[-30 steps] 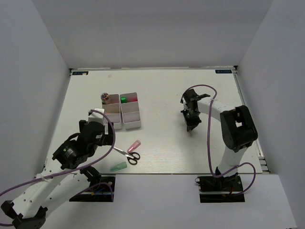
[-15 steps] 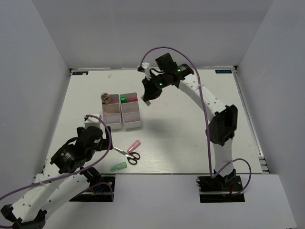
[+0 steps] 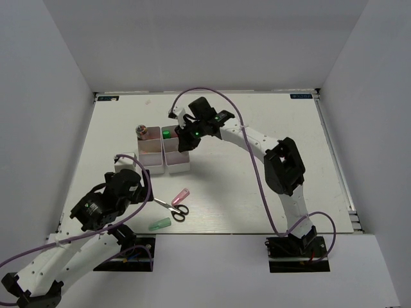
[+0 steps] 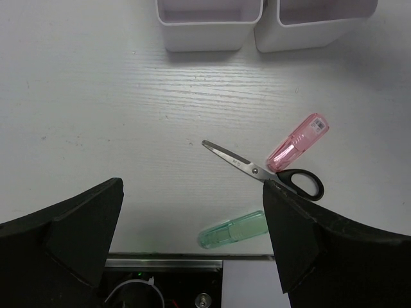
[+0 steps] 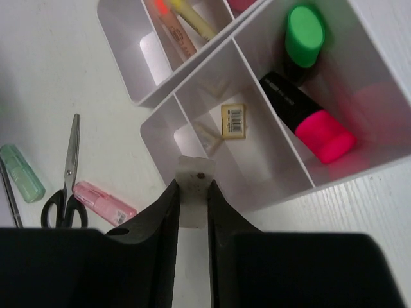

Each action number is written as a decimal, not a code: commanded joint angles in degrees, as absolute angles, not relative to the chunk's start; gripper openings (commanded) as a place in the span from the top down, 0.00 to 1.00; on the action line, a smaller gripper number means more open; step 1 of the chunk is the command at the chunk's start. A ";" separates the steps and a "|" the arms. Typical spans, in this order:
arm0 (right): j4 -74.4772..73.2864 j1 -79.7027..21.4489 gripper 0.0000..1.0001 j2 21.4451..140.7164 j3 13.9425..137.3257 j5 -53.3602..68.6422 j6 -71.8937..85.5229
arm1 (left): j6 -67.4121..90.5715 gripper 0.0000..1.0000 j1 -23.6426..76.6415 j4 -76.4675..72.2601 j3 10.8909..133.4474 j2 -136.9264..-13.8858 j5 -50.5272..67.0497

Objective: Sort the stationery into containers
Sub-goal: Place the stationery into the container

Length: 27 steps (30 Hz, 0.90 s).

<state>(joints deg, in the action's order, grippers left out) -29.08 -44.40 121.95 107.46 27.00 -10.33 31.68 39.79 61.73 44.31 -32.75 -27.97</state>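
My right gripper [image 5: 192, 192] is shut on a small white eraser [image 5: 192, 170] and hangs over the near end of the right container [image 5: 276, 186]. That container's middle compartment holds a tiny barcoded eraser [image 5: 233, 120]. Its far compartment holds a green highlighter [image 5: 304, 29] and a pink highlighter [image 5: 318, 131]. Pink and yellow sticks [image 5: 174, 22] lie in the left container [image 5: 119, 51]. My left gripper [image 4: 192, 186] stands wide open above the table, with black-handled scissors [image 4: 263, 172], a pink marker [image 4: 298, 142] and a pale green marker [image 4: 233, 229] lying ahead of it.
The two white containers [image 3: 176, 153] stand side by side left of the table's middle, with a grey cylinder [image 3: 142, 131] at the far end of the left one. The green marker [image 3: 160, 224] lies close to the table's near edge.
My right arm has swung from the right half of the table leftward to above the containers, with the white eraser now between its fingers. The left arm has shifted only slightly.
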 commanded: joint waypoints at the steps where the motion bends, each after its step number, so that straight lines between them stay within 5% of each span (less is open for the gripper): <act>1: -18.19 -44.47 1.00 118.30 108.10 29.88 -12.65 | 32.61 0.00 39.55 61.61 45.44 -33.05 -27.42; 15: -24.78 -45.53 1.00 122.17 114.17 39.11 -31.45 | 32.87 0.00 39.55 61.08 43.51 -32.52 -27.33; 27: -26.63 -47.02 1.00 124.01 114.52 29.71 -50.18 | 33.40 0.00 39.46 61.26 42.45 -32.26 -27.33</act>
